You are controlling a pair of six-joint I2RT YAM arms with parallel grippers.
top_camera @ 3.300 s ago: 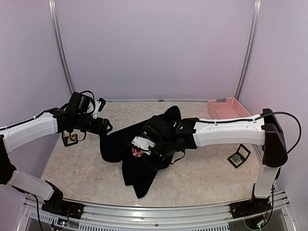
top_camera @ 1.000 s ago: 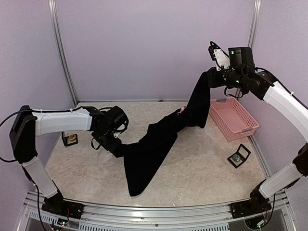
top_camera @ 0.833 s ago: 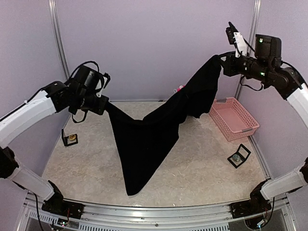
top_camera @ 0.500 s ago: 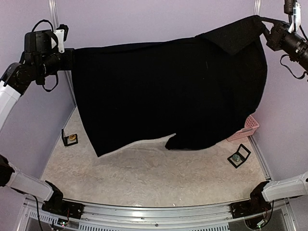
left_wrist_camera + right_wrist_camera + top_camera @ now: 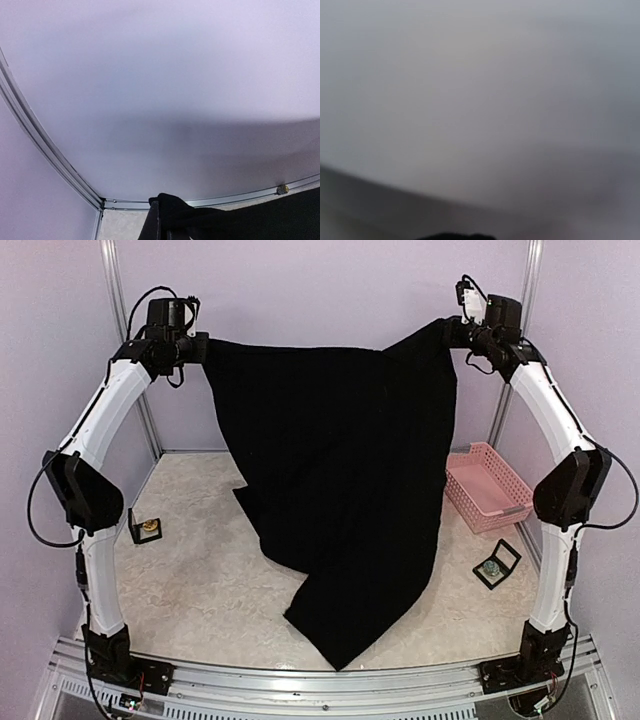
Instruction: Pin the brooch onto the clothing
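you were at the spreading-out step: the shirt [image 5: 340,480] hung like a curtain between both arms, its top edge stretched across the back of the cell and its lower end trailing onto the table [image 5: 190,590] near the front rail. the left claw [image 5: 198,348] was clenched on one top corner and the right claw [image 5: 452,328] on the other, both raised high near the back wall [image 5: 320,290]. the side facing the overhead camera was plain black. no brooch was in hand; i judged the brooches sat in the two small boxes, the left box [image 5: 147,528] by the left wall and the right box [image 5: 497,564] just in front of the pink basket [image 5: 497,521], though their contents were too small to make out. the right wrist view was a blur, and the left wrist view gave only a dark fold of cloth against the wall

the next move called for lowering both claws together and laying the cloth flat over the middle of the table, with enough tension to stop it folding. open room lay in the centre and to the left. you needed to watch the right hem, which hung close to the basket, and both boxes, which the cloth could sweep. the claws had little room toward the back wall
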